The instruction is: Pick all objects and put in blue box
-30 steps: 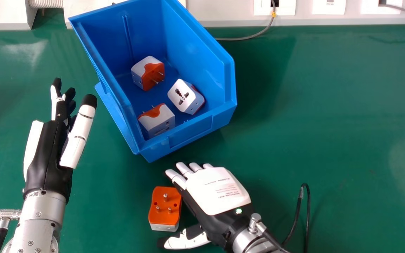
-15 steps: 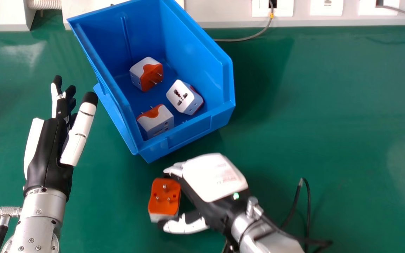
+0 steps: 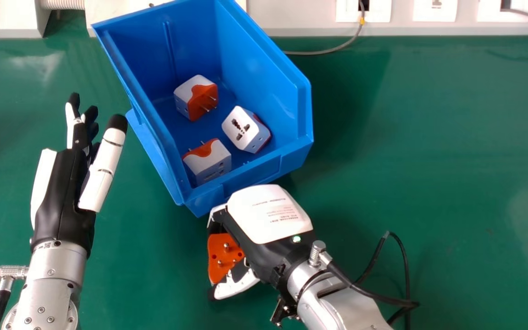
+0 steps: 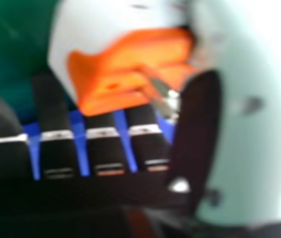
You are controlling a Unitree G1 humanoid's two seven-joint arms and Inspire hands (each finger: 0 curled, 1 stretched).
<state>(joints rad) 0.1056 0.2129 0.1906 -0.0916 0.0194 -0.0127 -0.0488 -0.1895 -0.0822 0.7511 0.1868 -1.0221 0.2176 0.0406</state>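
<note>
Adapter (image 3: pixel 216 250) in the grasp of the right hand (image 3: pixel 268 213), lodged between curled fingers and thumb, orange face and metal pins turned up toward the head camera. Blue box (image 3: pixel 250 176) just ahead, nearly straight forward of the adapter, with the near wall between adapter and open inside. Looks like the relation to solve next: up over that wall first, then a short carry forward, then a release low over the floor of the box.

Long side of the adapter roughly fore and aft, though partly hidden by the hand, so hard to judge exactly. Knuckles right by the near wall in the head view; impossible to tell whether touching. Could snag there on a low path forward.

Inside the box, a far adapter (image 3: pixel 196 98) with pins toward the right, a white-faced adapter (image 3: pixel 245 129) near the right wall, and a near-left adapter (image 3: pixel 209 160) by the front corner. Best aimed between or behind these, to avoid landing on top and tipping. Probably the last piece to put away.

Left hand (image 3: pixel 64 197) to the left of the box, relaxed and holding nothing, farther from the adapter; no evident need for help from that side.
</note>
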